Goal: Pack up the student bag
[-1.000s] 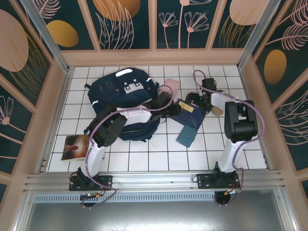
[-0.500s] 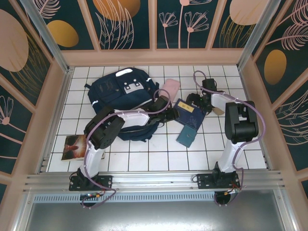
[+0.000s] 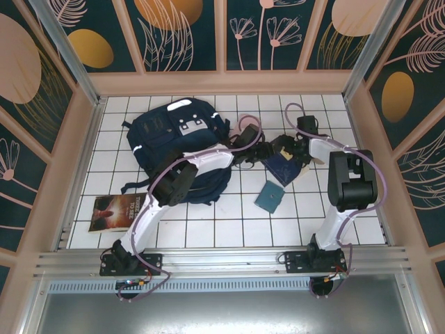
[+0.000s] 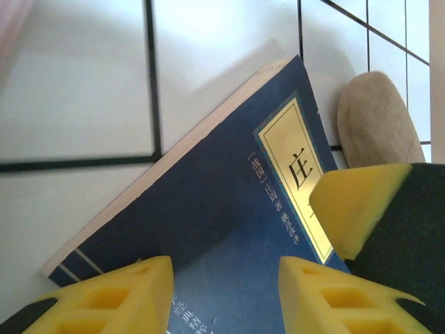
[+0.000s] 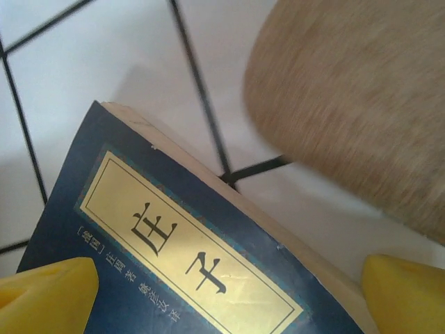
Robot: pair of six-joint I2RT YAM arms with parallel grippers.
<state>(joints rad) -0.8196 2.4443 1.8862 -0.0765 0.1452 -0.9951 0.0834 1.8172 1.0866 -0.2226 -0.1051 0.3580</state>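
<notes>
In the top external view, the student bag (image 3: 161, 133) is seen lying on the far left part of the white-tiled counter (image 3: 208, 233), with the left arm stretched across it. The left pincer (image 3: 263, 152) and the right pincer (image 3: 286, 147) are brought close together over a navy book (image 3: 285, 169) just right of the bag. A small teal book (image 3: 269, 197) is placed nearer the arms, and a picture book (image 3: 115, 212) lies at the near left. In the left wrist view, the left pincer (image 4: 226, 282) is held partly open above the navy book (image 4: 201, 216), nothing being gripped. A tan rounded object (image 4: 375, 118) is seen just beyond the book. In the right wrist view, the right pincer (image 5: 226, 299) is spread wide over the same book's yellow title label, beside the tan object (image 5: 354, 104).
</notes>
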